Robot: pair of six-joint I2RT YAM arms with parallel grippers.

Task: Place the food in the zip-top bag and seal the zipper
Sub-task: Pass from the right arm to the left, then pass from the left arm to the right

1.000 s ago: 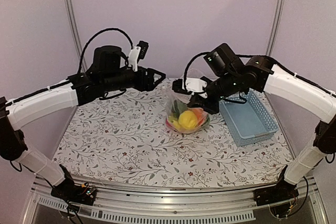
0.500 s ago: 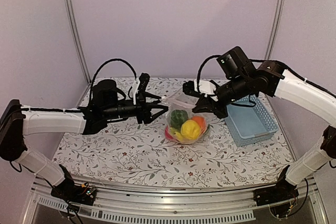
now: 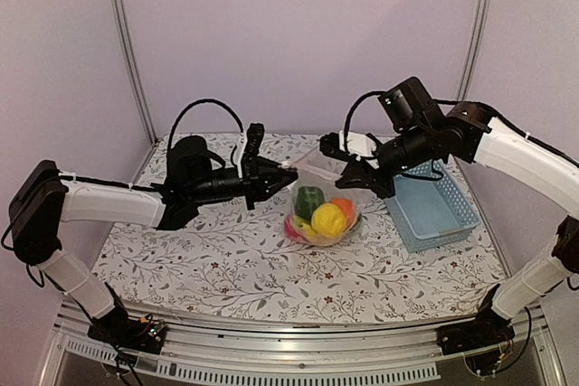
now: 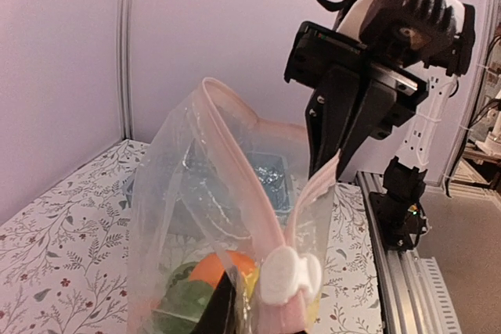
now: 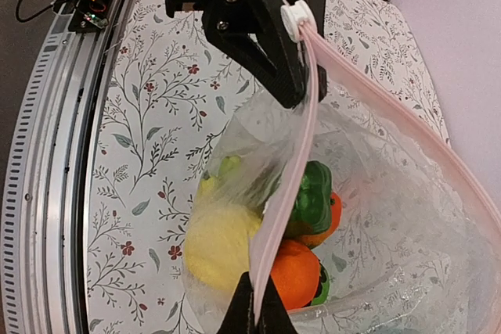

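The clear zip-top bag stands mid-table with the food inside: a yellow piece, a green pepper and orange pieces. Its pink zipper is stretched between both grippers. My left gripper is shut at the bag's left top corner, on the zipper end by the white slider. Only one black finger shows in the left wrist view. My right gripper is shut on the other end of the strip, at the bag's right top corner. The mouth gapes between them.
A light-blue slotted basket sits right of the bag, under the right arm. The floral tablecloth covers the table; metal posts stand at the back corners, and the rail runs along the near edge.
My left arm came down and rightward to the bag's left corner, and its jaws closed from wide open onto the slider end. The right gripper kept its hold and drew the mouth slightly right.
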